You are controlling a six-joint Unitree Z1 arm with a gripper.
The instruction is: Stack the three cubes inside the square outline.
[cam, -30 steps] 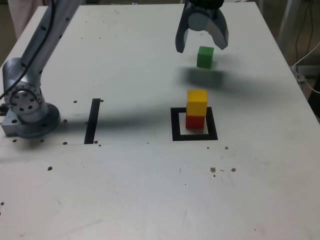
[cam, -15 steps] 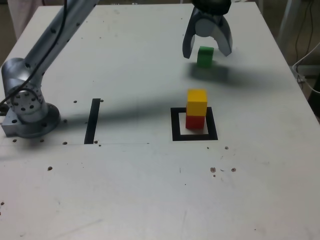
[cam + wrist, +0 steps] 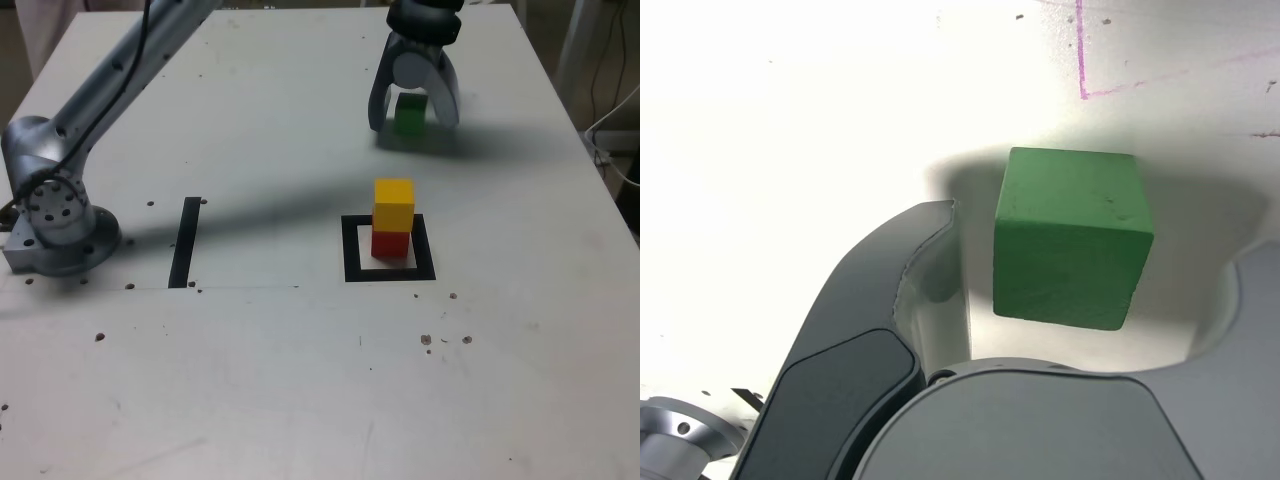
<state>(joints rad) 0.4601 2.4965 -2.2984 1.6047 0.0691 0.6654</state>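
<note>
Since the earlier frames my arm [image 3: 120, 75] has swung lower and my pincer [image 3: 413, 118] has come down around the green cube [image 3: 408, 112], which sat clear below the jaws a second ago. Taking things from largest down: the table [image 3: 300, 380] fills the exterior view, and my arm crosses its upper left toward the upper right. Right of centre lies the square outline [image 3: 349, 250], with the red cube [image 3: 390, 244] inside it and the yellow cube [image 3: 394, 204] stacked on top. My jaws stand wide, holding nothing, one on each side of the green cube [image 3: 1070, 235]. In the wrist view the near finger [image 3: 910, 290] sits just beside the cube. I judge that closing off-centre could push or twist the block, giving a crooked grip that later topples the stack.
</note>
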